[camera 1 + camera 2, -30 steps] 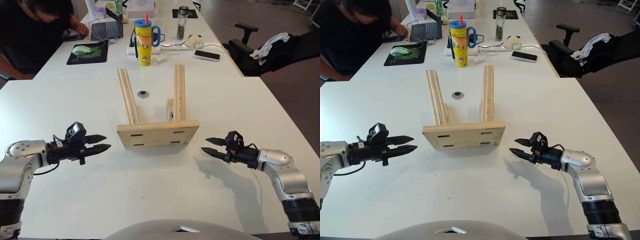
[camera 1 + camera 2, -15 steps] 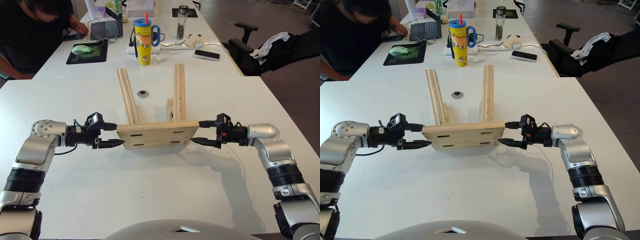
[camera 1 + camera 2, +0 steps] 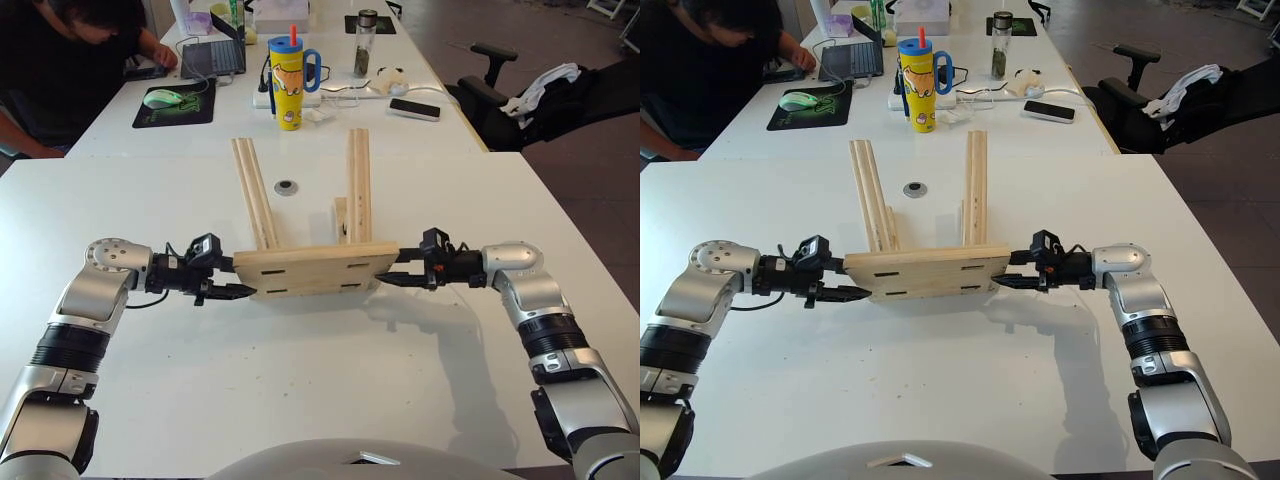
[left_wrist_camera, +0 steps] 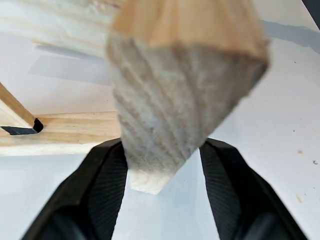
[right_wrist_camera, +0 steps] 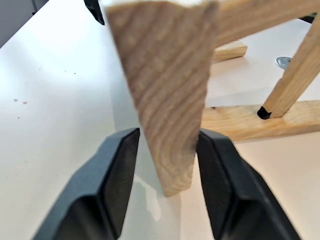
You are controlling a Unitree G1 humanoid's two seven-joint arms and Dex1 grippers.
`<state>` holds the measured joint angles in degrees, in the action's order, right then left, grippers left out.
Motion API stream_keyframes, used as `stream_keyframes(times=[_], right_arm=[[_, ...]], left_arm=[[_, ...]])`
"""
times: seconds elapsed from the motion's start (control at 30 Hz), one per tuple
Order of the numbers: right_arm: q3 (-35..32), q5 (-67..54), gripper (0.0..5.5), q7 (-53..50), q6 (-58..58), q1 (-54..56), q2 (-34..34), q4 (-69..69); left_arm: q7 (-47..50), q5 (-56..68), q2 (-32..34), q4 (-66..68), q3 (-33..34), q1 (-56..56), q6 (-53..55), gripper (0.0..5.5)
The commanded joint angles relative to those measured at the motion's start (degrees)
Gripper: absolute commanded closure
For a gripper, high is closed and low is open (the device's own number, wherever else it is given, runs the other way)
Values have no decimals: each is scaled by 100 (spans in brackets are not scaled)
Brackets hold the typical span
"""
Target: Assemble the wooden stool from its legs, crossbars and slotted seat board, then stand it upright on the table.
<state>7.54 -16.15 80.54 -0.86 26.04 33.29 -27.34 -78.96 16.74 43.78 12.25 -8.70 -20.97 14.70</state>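
Note:
The wooden stool lies on its side in the middle of the white table. Its slotted seat board (image 3: 310, 270) stands on edge facing me, and its legs (image 3: 255, 190) (image 3: 359, 180) point away, joined by a short crossbar (image 3: 341, 215). My left gripper (image 3: 238, 276) is at the board's left end, open, one finger on each side of the board's thickness. My right gripper (image 3: 392, 268) straddles the right end the same way, open. In the left wrist view the end grain (image 4: 185, 90) sits between the black fingers (image 4: 107, 190). The right wrist view has the other end (image 5: 165, 90) between its fingers (image 5: 117, 185).
A small metal disc (image 3: 287, 187) lies on the table between the legs. On the far desk stand a yellow mug (image 3: 290, 85), a laptop (image 3: 214, 60), a mouse on a mat (image 3: 165, 100) and a phone (image 3: 414, 110). An office chair (image 3: 500, 95) is at the right.
Both arms have moved in from the left and right and closed in on the seat board's two ends, the fingers now around its thickness. The stool has not moved.

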Motion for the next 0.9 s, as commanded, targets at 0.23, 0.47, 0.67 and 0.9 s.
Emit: stream_keyframes(times=[0.23, 0.47, 0.67, 0.9], right_arm=[[-24, -1102, 403, 681, 2123, -488, 601, 2393], [-863, -4427, 415, 492, 6132, 72, 2245, 5062], [-567, -5981, 415, 1013, 8965, 2518, 2636, 3280], [1086, -5611, 420, 1147, 9336, 2528, 2397, 958]], left_arm=[[-576, 1419, 710, -1812, 447, 292, 2110, 397], [-785, 3826, 1812, -3396, 1540, -122, 4864, 398], [-1083, 4641, 1809, -1754, 1219, -2493, 7203, 404], [-1156, 4373, 1604, -416, 221, -2593, 7779, 416]])
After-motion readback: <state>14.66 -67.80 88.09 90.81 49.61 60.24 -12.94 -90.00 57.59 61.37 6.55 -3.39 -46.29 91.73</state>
